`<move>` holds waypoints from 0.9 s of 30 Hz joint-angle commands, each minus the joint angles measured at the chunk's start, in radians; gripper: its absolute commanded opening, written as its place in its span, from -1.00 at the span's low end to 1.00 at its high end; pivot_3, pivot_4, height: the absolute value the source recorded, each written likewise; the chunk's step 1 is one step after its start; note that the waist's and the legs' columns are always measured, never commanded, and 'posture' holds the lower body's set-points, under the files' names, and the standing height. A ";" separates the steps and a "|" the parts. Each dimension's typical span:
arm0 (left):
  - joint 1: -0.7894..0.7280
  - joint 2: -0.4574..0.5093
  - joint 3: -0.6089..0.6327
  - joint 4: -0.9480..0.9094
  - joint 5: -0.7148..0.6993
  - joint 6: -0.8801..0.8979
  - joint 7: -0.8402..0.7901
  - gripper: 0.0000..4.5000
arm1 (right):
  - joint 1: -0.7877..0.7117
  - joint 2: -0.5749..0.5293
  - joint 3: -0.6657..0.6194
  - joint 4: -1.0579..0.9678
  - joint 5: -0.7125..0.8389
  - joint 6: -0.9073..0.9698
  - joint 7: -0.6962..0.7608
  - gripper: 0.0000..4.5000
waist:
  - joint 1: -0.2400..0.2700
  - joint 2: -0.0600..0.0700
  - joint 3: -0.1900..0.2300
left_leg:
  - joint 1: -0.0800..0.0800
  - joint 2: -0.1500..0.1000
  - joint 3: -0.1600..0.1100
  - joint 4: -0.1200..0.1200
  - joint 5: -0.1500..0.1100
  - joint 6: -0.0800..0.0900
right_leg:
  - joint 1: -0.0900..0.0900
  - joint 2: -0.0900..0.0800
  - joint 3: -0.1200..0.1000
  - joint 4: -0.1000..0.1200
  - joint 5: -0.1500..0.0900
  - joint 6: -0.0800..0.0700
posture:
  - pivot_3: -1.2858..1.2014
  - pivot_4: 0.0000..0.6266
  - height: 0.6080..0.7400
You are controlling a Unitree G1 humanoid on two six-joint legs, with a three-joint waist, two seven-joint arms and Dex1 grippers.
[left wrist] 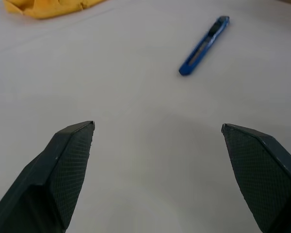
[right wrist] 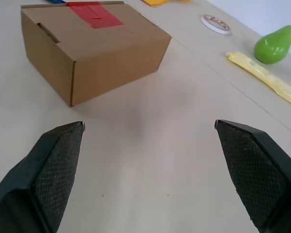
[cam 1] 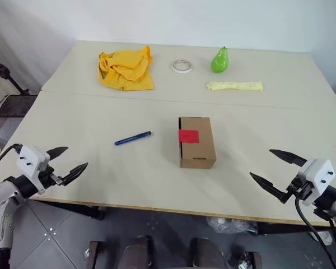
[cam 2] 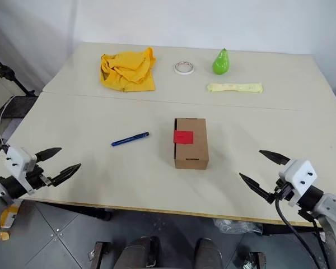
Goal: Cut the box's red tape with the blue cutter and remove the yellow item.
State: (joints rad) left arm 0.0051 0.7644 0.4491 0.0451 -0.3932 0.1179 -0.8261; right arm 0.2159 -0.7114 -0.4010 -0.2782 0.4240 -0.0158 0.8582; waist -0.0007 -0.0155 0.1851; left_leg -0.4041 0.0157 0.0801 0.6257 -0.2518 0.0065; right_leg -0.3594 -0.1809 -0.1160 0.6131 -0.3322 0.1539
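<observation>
A closed brown cardboard box point(cam 1: 197, 143) sits in the middle of the table, with a patch of red tape point(cam 1: 188, 135) on its top near the left edge. To its left lies the blue cutter point(cam 1: 133, 138), apart from the box. My left gripper point(cam 1: 67, 163) hovers open over the table's front left edge, some way short of the cutter point(left wrist: 203, 45). Over the front right edge my right gripper point(cam 1: 279, 168) is open too, pointing toward the box point(right wrist: 94, 46). The yellow item is in plain view.
At the back of the table point(cam 1: 101, 185) lie a crumpled yellow-orange cloth point(cam 1: 126, 68), a white tape roll point(cam 1: 182, 66), a green pear point(cam 1: 219, 60) and a long pale yellow strip point(cam 1: 234, 86). A seam crosses the table behind the box.
</observation>
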 commanded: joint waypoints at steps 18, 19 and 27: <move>-0.740 -0.200 -0.457 0.341 0.223 -0.051 -0.020 -0.41 | -0.076 -0.040 0.238 -0.188 -0.076 0.234 -0.033 -0.52 | 0.028 -0.003 0.001 | -0.002 -0.003 0.003 0.007 -0.001 0.001 | 0.000 0.001 0.000 0.006 0.000 0.000 | 0.03 -0.52 1.00; -0.788 -0.221 -0.478 0.408 0.247 -0.082 -0.021 -0.57 | -0.086 -0.038 0.254 -0.193 -0.090 0.245 -0.042 -0.67 | 0.028 -0.005 0.001 | -0.002 -0.003 0.004 0.007 -0.001 0.001 | 0.000 0.001 0.000 0.006 0.000 0.000 | 0.03 -0.52 1.00; -1.211 -0.486 -0.585 1.086 0.451 -0.306 0.200 -0.99 | -0.165 0.012 0.356 -0.282 -0.105 0.483 -0.158 -1.00 | 0.023 -0.012 0.005 | -0.004 -0.002 0.009 0.009 -0.003 0.003 | -0.003 0.001 -0.002 0.003 0.001 0.001 | 0.03 -0.52 1.00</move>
State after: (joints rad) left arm -1.1730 0.2929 -0.1352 1.0673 0.0290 -0.1551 -0.6713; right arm 0.0525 -0.6964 -0.0681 -0.4785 0.2832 0.4301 0.6882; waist 0.0227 -0.0276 0.1904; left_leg -0.4086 0.0141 0.0894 0.6347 -0.2549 0.0095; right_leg -0.3627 -0.1801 -0.1186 0.6161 -0.3315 0.1548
